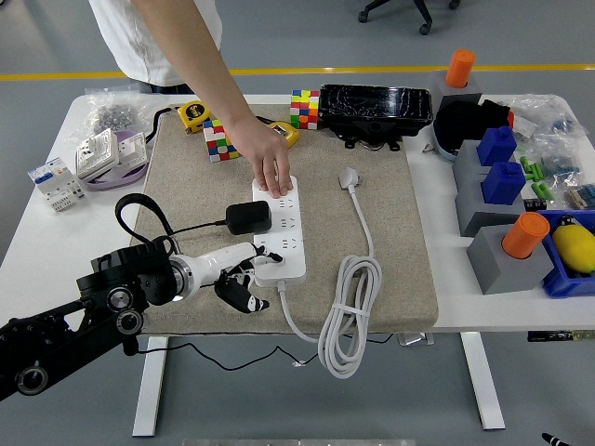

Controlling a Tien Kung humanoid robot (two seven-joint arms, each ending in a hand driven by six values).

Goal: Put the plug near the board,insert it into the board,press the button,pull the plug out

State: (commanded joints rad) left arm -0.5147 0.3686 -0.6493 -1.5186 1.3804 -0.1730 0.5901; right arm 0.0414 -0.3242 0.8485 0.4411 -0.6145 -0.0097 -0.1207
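Head view, only one you've got. Board (279, 229) lies lengthwise on the tan mat (390, 232) mid-desk, white strip with sockets in a row. Black plug (248, 217) sits against the board's left edge, about mid-length, its thin black cable trailing left toward your arm; can't tell if it's seated in a socket or just lying beside it.

Your left hand (238, 278) is at the board's near-left corner, just below the plug and apart from it. Fingertips (258, 260) reach onto the near end of the board; the rest of the fingers curl down over the mat. Narrow, loosely curled, holding nothing.

Right hand is barely in frame, just a fingertip at the bottom right corner.

In the way: a person's hand (272, 165) comes in from the far side and presses flat on the far end of the board, forearm crossing over the mat's back-left corner. The board's own white cable (349, 311) loops off the near end, bundled at the mat's front edge, with its white plug (350, 177) lying loose to the right of the board.

Around: cube puzzles (220, 139) and yellow tape measure (194, 114) behind the person's arm, black case (376, 109) at the back, blue and grey blocks (497, 177) on the desk (56, 242) to the right.
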